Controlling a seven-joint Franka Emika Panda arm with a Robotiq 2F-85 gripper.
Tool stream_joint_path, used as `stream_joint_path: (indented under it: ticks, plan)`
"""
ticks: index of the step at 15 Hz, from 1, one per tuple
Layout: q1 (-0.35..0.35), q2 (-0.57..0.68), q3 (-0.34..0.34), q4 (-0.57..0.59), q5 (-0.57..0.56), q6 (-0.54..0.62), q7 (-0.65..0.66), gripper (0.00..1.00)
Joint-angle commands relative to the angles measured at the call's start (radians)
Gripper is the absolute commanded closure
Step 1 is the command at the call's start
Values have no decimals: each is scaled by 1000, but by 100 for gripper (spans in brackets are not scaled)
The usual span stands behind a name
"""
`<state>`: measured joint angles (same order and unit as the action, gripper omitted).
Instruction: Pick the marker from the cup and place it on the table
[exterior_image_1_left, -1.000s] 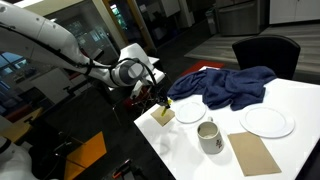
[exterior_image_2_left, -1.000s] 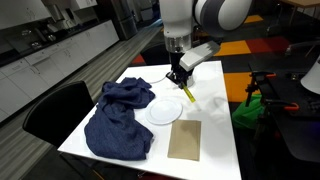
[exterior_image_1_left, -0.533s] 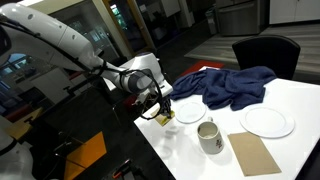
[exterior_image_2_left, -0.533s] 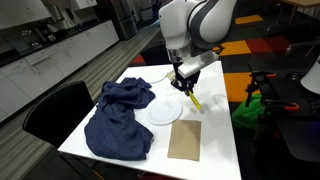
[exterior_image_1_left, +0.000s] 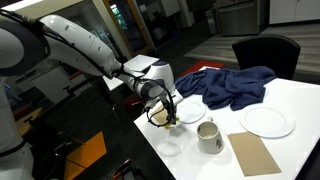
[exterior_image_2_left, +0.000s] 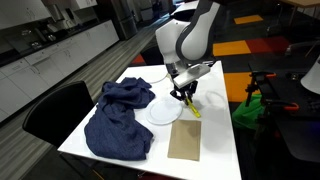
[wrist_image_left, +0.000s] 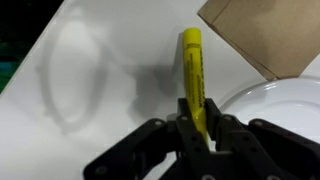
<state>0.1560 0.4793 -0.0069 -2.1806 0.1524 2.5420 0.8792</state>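
Note:
The yellow marker (wrist_image_left: 193, 70) is clamped between the fingers of my gripper (wrist_image_left: 200, 128), which is shut on it. It points away from the wrist, low over the white table (wrist_image_left: 70, 130), and casts a shadow there. In both exterior views the gripper (exterior_image_1_left: 165, 108) (exterior_image_2_left: 186, 95) hangs over the table with the marker (exterior_image_1_left: 160, 119) (exterior_image_2_left: 192, 109) sticking out below. The whitish-grey cup (exterior_image_1_left: 209, 136) stands on the table (exterior_image_1_left: 290, 150) to the gripper's right, apart from it. The cup does not show in the wrist view.
A white plate (exterior_image_1_left: 190, 111) (exterior_image_2_left: 163, 110) (wrist_image_left: 285, 100) lies right next to the gripper. A second plate (exterior_image_1_left: 267, 121) lies further along, and a tan mat (exterior_image_1_left: 255, 153) (exterior_image_2_left: 185, 140) (wrist_image_left: 262, 35) close by. A blue cloth (exterior_image_1_left: 228, 86) (exterior_image_2_left: 118, 122) covers the table's far part. The table edge (exterior_image_1_left: 150, 135) is close.
The gripper has come down toward the table with the marker still held; the arm has swung lower and closer to the plate.

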Motion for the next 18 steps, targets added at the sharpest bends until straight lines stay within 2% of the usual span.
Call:
stream_joint_path:
  ticks: [1, 2, 3, 8, 10, 15, 18]
  plan:
    - [-16, 54, 13, 72, 42, -63, -38, 56]
    - [-8, 57, 4, 80, 36, -77, -24, 55]
    - [-2, 59, 0, 83, 31, -80, -16, 49]
    - [70, -1, -56, 38, -40, -59, 99, 11]
    - [107, -47, -80, 13, -96, -48, 164, 0]
    - [180, -178, -113, -33, -292, -55, 346, 0]
    - [190, -261, -98, -64, -413, -70, 462, 0]
